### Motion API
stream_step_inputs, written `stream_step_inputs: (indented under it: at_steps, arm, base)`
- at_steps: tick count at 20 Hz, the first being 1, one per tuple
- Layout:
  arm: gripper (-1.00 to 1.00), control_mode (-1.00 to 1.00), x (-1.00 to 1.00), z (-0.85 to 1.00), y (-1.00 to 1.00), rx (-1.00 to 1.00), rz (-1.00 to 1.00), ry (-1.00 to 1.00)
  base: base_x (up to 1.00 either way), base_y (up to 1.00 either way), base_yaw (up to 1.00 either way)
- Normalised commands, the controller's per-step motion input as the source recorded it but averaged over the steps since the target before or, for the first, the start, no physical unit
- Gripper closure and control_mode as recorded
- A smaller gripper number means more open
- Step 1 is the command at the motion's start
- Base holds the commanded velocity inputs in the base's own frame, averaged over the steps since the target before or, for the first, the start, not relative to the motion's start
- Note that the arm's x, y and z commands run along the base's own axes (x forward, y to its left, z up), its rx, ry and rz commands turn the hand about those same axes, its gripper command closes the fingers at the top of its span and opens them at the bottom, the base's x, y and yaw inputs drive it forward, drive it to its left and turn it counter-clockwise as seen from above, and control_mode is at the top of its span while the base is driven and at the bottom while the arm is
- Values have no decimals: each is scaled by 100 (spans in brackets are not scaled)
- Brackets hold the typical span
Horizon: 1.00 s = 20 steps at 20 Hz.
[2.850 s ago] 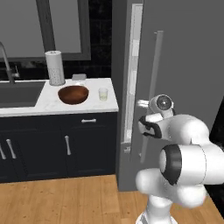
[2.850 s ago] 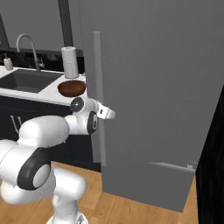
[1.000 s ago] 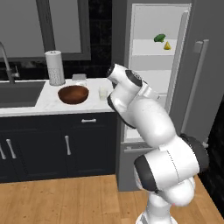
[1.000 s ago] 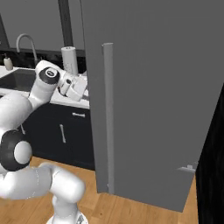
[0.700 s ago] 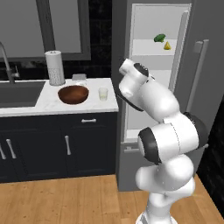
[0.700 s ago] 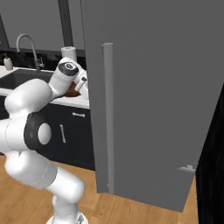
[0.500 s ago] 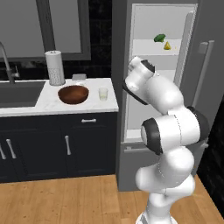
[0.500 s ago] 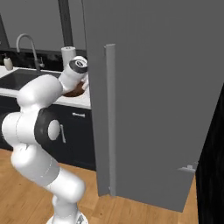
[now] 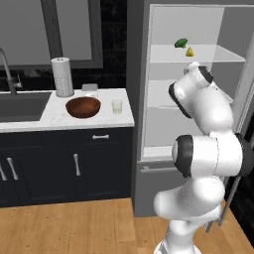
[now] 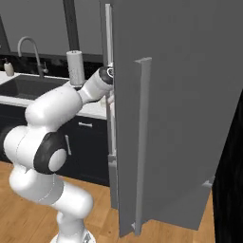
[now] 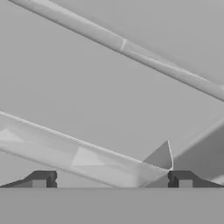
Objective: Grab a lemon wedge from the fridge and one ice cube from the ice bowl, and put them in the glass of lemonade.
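One door now swung wide; arm swung from counter side into fridge (image 9: 198,124). Gripper (image 11: 112,179) fully open, empty, facing shelves. Wedge (image 9: 189,51) upper right, top shelf. Reach next.

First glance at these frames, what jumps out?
The tall grey fridge stands wide open, its big door swung out toward the right base camera. On an upper pale shelf sit a tiny bright yellow lemon wedge and a small green leafy lump, with the white arm reaching in below them and the hand open. Left of the fridge, a wide reddish-brown bowl and a small clear glass sit on the white counter.
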Motion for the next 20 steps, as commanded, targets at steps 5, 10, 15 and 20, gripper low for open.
stream_step_inputs:
  at_steps: [5, 10, 15, 20]
  arm:
    - [-100, -100, -94, -16, -100, 19, -1, -12]
    - [-100, -100, -50, 1, -94, 25, 4, -18]
    - [-100, -100, -32, 3, 76, 7, 39, -13]
    - [-100, -100, 0, 0, 100, 12, 49, 0]
  base:
    - [0, 0, 0]
    - [0, 0, 0]
    - [0, 0, 0]
    - [0, 0, 0]
